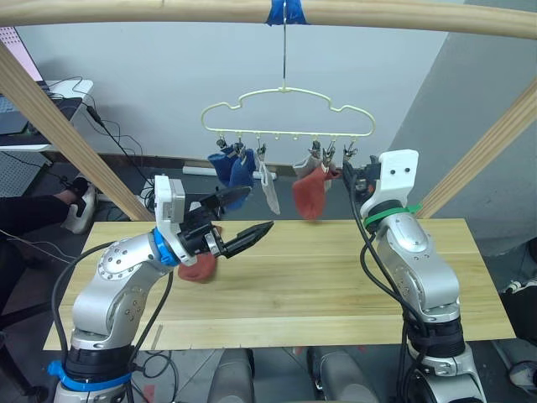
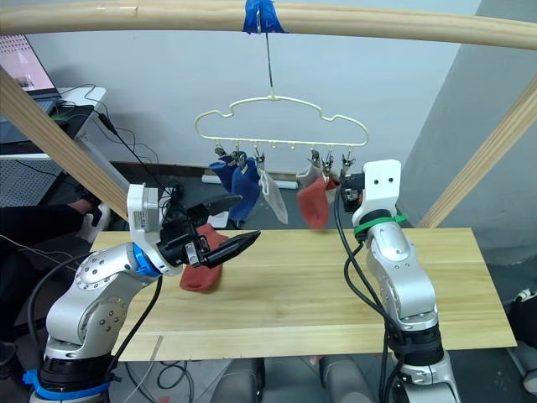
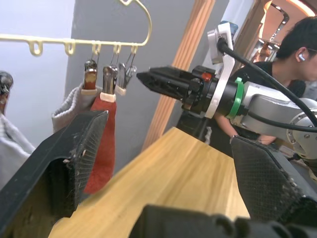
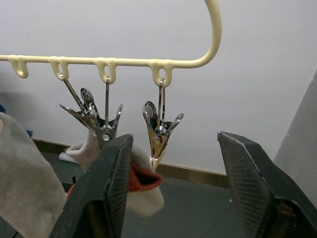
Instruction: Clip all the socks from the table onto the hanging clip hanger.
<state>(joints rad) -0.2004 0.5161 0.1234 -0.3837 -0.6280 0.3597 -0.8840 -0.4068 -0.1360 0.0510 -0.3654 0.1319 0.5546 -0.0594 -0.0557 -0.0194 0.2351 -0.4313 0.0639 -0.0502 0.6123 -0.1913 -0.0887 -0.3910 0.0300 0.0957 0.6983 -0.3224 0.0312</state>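
- The last rust-red sock [image 2: 204, 267] could be missed — it lies on the table [image 1: 336, 285] just under and behind the left gripper [image 1: 237, 220], and the fingers are above it, not around it. A grab from here might close on air.
- The free clip [image 4: 159, 130] at the end of the clip hanger [image 1: 285, 107] is small and hangs loose. I think a bump from the right gripper [image 4: 173, 193] could make it swing, and the whole hanger could turn on its hook.
- Five socks already hang there: two blue socks [image 1: 233, 166], a grey sock [image 1: 268, 189], a red sock [image 1: 309, 195] and one more grey sock [image 3: 69, 106] tucked behind it. A hard push on the hanger might shake one off.
- The left gripper is wide open, fingers well apart, and holds nothing. It points toward the hanger, over the left part of the table.
- The right gripper is only partly open and holds nothing. It is raised close to the free clip, which hangs between its two fingers — not touching either one, as far as I can see.
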